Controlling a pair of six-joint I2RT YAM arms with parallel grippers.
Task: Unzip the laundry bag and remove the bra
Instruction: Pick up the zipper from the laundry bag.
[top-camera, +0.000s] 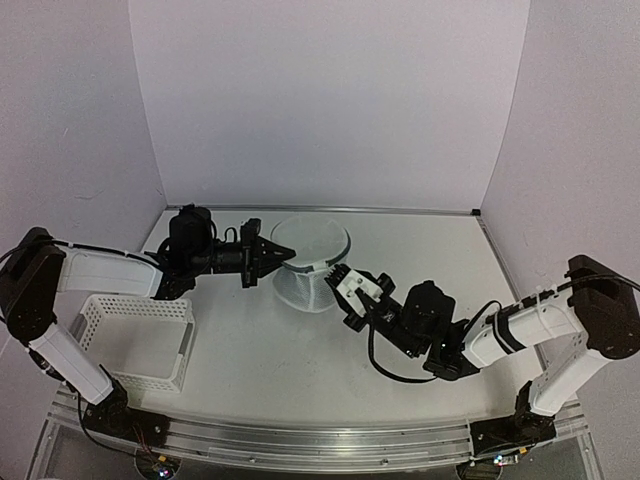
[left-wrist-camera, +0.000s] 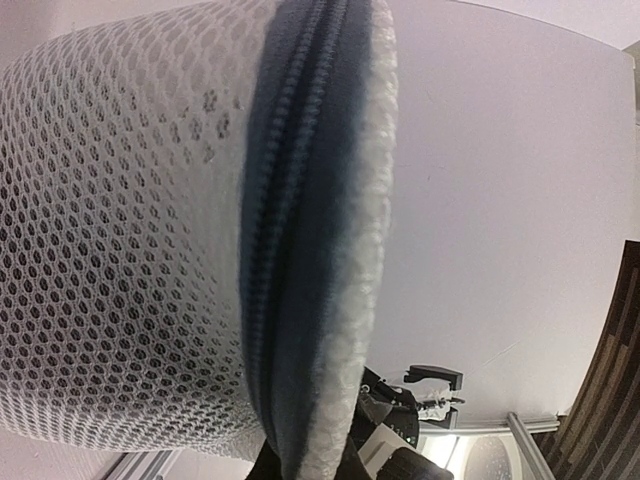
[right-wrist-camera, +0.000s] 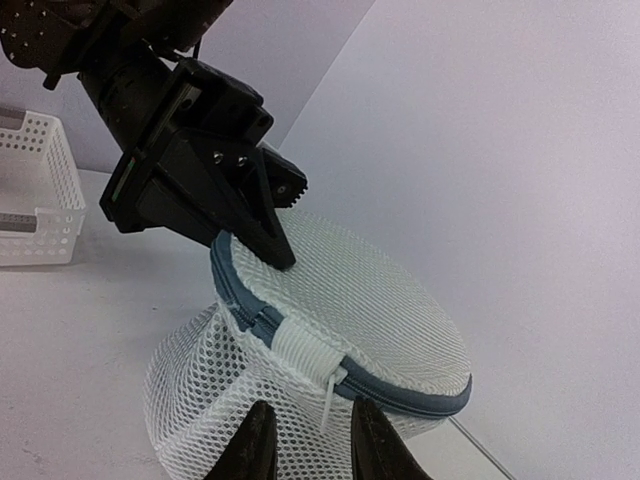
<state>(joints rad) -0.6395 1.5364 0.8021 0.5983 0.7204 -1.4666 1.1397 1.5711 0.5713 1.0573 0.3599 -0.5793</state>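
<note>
White lattice basket (top-camera: 135, 305): near-left corner of the counter (top-camera: 420, 240), nothing seen in it.

Right gripper (top-camera: 345, 278): in from the right edge, about mid-counter, at the bag's near-right side. Wrist view: fingers (right-wrist-camera: 372, 445) spread with a narrow gap, holding nothing. A white cord-like pull (right-wrist-camera: 328, 392) hangs from the white cuff over the zip's end, just ahead of the gap.

Laundry bag (top-camera: 312, 245): centre of the counter, toward the far edge, upright, flat mesh lid up. Zipper (left-wrist-camera: 290, 230) runs round the grey-blue rim band; teeth meshed wherever visible.

Left gripper (top-camera: 270, 255): at the bag's left side, fingertips pressed together on the rim band, pinching it.

Bra: not distinguishable. Only dim dark patches show through the mesh; probably inside.

Judgement: the unzip step is in hand but not started. One arm steadies the bag; the other is lined up on the pull. Next move calls for a short advance, closing on that thin pull squarely, then drawing it along the rim's curve while the rim grip resists. The pull is small and could slip.
</note>
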